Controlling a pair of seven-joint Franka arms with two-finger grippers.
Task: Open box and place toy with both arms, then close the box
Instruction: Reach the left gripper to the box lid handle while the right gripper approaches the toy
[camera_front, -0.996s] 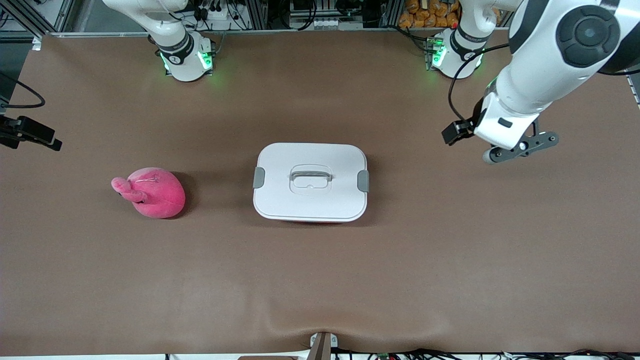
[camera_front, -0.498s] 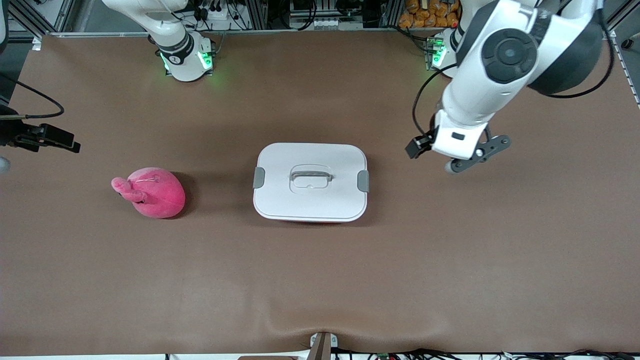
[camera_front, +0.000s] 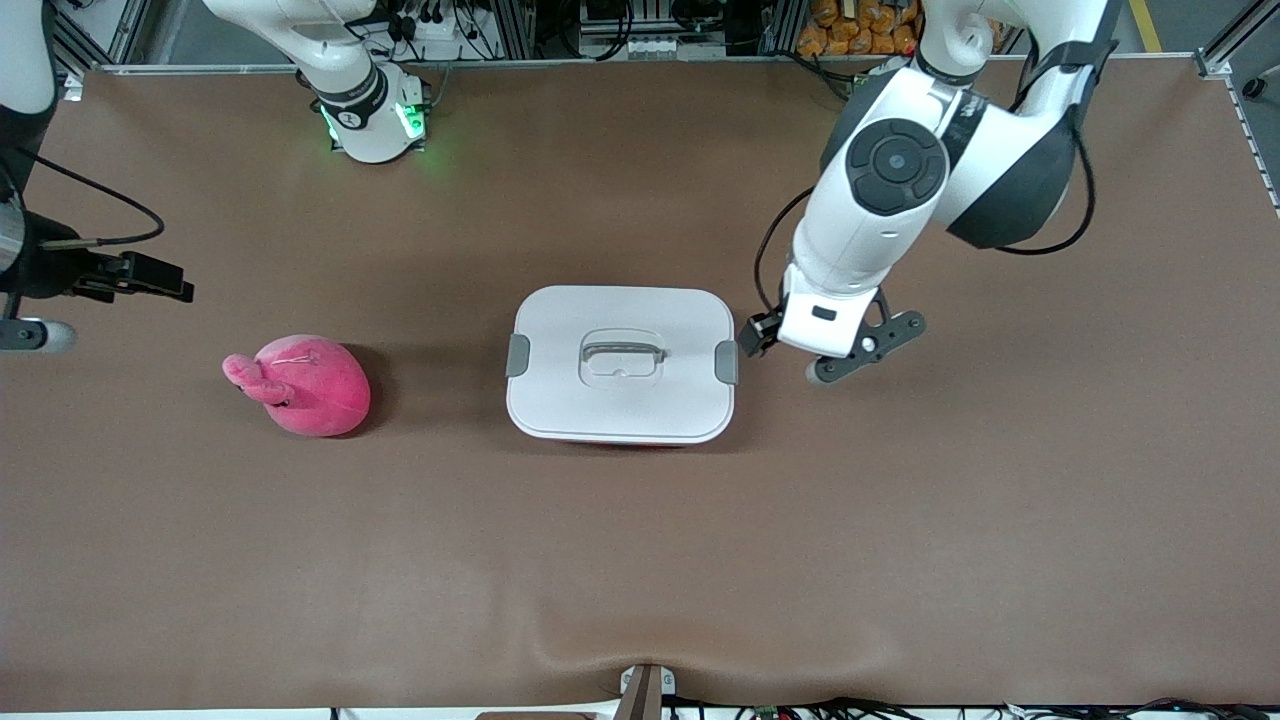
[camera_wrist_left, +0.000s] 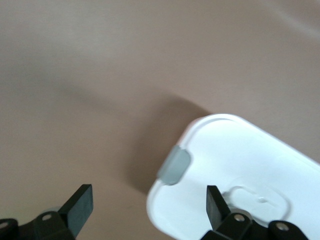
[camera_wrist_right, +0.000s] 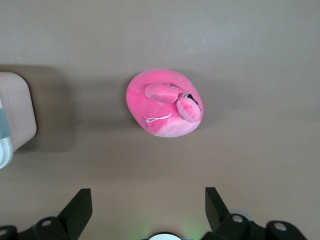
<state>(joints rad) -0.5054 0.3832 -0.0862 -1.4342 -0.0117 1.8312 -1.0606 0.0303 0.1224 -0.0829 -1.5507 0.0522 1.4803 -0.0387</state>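
Front view: the left gripper (camera_front: 838, 352) hangs in the middle right of the frame, over the table (camera_front: 640, 560) just beside the box (camera_front: 621, 364) at the end with its grey clip (camera_front: 727, 362). Its fingers stand wide apart and hold nothing. A second ago it was over the table near the frame's right edge, well apart from the box; it has since swung in toward that clip. The right gripper (camera_front: 25, 334) shows only partly at the frame's left edge, over the table toward the right arm's end, and has come further into view than before. The box sits at mid-frame with its lid on, long axis running from one arm's end of the table to the other, handle (camera_front: 622, 352) along the same line. The toy (camera_front: 300, 385) lies toward the right arm's end, its stubby limbs pointing at the frame's left edge. Box and toy have not moved.

Left wrist view: the left gripper (camera_wrist_left: 149, 207) has wide, empty jaws at the bottom of the frame, with the box's (camera_wrist_left: 240, 175) clipped end between the fingers and below them.

Right wrist view: the right gripper (camera_wrist_right: 148, 206) is spread wide and empty; the toy (camera_wrist_right: 164, 102) lies at centre frame, and a corner of the box (camera_wrist_right: 16, 117) shows at the left edge.
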